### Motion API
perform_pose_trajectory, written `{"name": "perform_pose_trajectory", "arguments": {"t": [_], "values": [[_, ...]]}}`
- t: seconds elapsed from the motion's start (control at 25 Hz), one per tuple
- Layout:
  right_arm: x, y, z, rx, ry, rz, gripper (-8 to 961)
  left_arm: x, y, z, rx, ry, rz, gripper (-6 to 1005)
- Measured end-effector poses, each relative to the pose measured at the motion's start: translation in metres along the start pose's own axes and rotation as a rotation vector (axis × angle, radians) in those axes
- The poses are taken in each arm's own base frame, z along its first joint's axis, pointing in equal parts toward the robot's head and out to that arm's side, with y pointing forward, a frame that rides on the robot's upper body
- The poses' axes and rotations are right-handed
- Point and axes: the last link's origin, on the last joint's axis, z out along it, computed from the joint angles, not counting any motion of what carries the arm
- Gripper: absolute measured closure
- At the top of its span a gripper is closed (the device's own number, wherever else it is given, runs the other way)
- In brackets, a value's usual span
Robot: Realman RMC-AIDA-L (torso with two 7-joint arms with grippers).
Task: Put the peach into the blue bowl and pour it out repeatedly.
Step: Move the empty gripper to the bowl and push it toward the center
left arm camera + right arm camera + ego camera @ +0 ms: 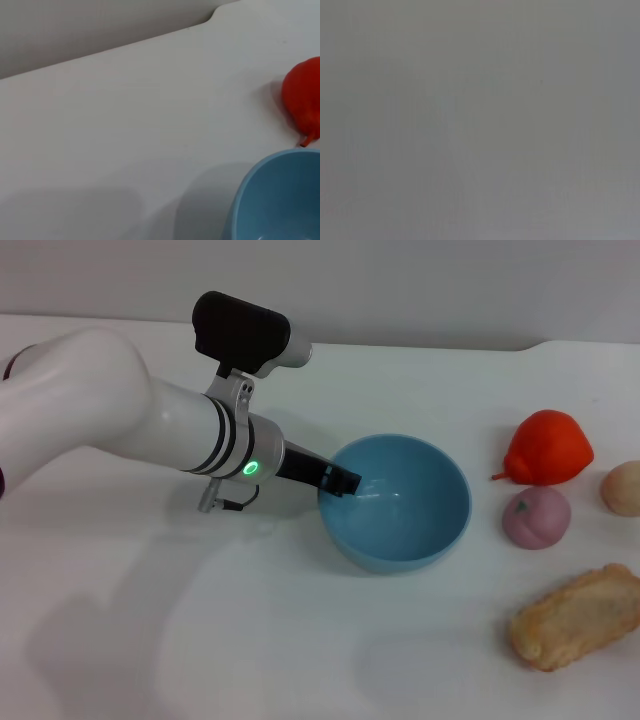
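The blue bowl (pixel 400 505) stands empty on the white table, right of centre in the head view. Part of its rim also shows in the left wrist view (pixel 272 200). My left gripper (pixel 338 480) is at the bowl's left rim, with one dark finger over the rim inside the bowl, not yet pinching the wall. The pink peach (pixel 536 517) lies on the table to the right of the bowl, apart from it. My right gripper is out of view, and the right wrist view shows only flat grey.
A red-orange pear-shaped fruit (pixel 548 447) lies behind the peach and also shows in the left wrist view (pixel 302 102). A pale beige lump (pixel 622 487) sits at the right edge. A tan bread-like piece (pixel 578 615) lies at the front right.
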Motion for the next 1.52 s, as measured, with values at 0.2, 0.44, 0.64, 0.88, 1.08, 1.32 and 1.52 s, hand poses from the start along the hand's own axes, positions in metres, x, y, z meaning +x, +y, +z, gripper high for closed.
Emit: {"name": "perform_pose_trajectory", "arguments": {"t": [0.2,0.44,0.64,0.88,1.08,1.32,1.52], "values": [[0.000,0.000,0.000,0.001,0.001,0.000,374,0.000,0.001,0.001,-0.001,-0.001,0.001,617],[0.002,0.001,-0.001,0.001,0.012,0.006,374,0.002,0.002,0.000,-0.005,-0.001,0.005,823],[0.008,0.002,-0.001,0.003,0.050,0.049,374,0.010,0.005,-0.002,-0.012,0.006,0.029,997],[0.006,0.001,0.001,-0.011,0.050,0.120,373,0.031,0.012,-0.009,-0.015,0.017,0.108,999],[-0.006,0.008,0.013,-0.142,0.029,0.141,373,0.059,0.008,-0.020,0.051,-0.028,0.215,999],[-0.044,0.006,0.048,-0.434,0.115,0.221,373,0.076,-0.006,-0.034,0.092,-0.042,0.144,1000],[-0.074,0.007,0.073,-0.526,0.272,0.235,379,0.072,-0.014,-0.037,0.109,-0.081,0.118,1000]]}}
